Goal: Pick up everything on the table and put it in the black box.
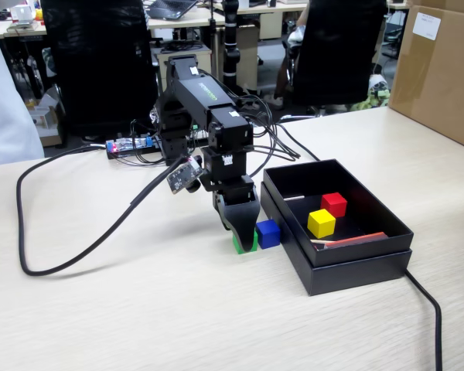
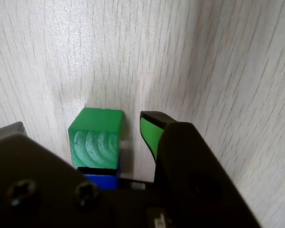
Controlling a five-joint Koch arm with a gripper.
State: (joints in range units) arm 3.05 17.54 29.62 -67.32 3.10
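Down at the bench [image 1: 139, 309], the gripper [image 2: 83, 130] stands with fingers [image 2: 149, 130] parted around the green cube [image 2: 96, 137], not gripping it; blue cube [image 1: 267, 233] just beside, red cube [image 1: 334, 204] and yellow cube [image 1: 321, 222] inside the black box [image 1: 356, 267].

A black blocky arm [image 1: 205, 116] with looping black cables, green-lined end effector [image 1: 243, 232] and two cross-head screws [image 2: 50, 194]

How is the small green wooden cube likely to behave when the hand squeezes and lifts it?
The small green wooden cube shows end grain, so it is probably rigid and light. Flat faces suggest no rolling. The open hand straddles it; the small blue cube sits close and may get nudged.
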